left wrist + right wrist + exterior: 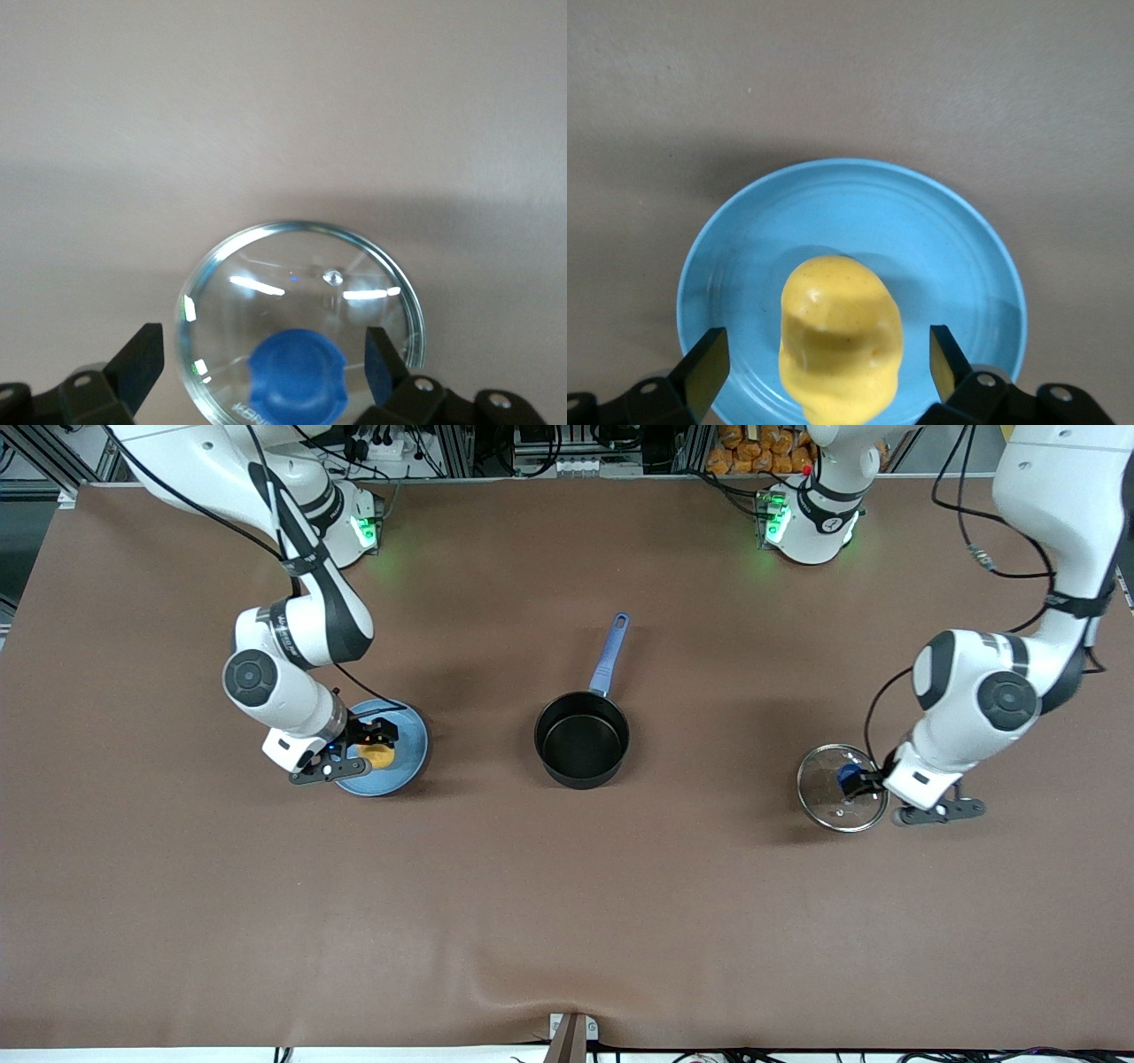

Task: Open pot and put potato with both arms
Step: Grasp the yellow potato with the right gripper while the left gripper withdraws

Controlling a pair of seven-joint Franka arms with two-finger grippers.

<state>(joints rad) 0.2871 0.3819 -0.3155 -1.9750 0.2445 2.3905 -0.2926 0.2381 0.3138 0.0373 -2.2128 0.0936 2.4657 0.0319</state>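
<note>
Right gripper [379,741] hangs over the flat blue plate [415,755] toward the counter's right-arm edge, fingers spread either side of the lumpy yellow potato [840,336], directly beneath. The open black saucepan [582,739] waits mid-counter, blue handle pointing at the bases. Left gripper [264,365], fingers apart, straddles the glass lid's [824,795] blue knob [295,372].

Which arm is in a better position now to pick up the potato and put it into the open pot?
The right. Its hand is open over the blue plate, fingers on either side of the potato. The left hand is open around the knob of the lid, which lies on the table. The pot is uncovered.
</note>
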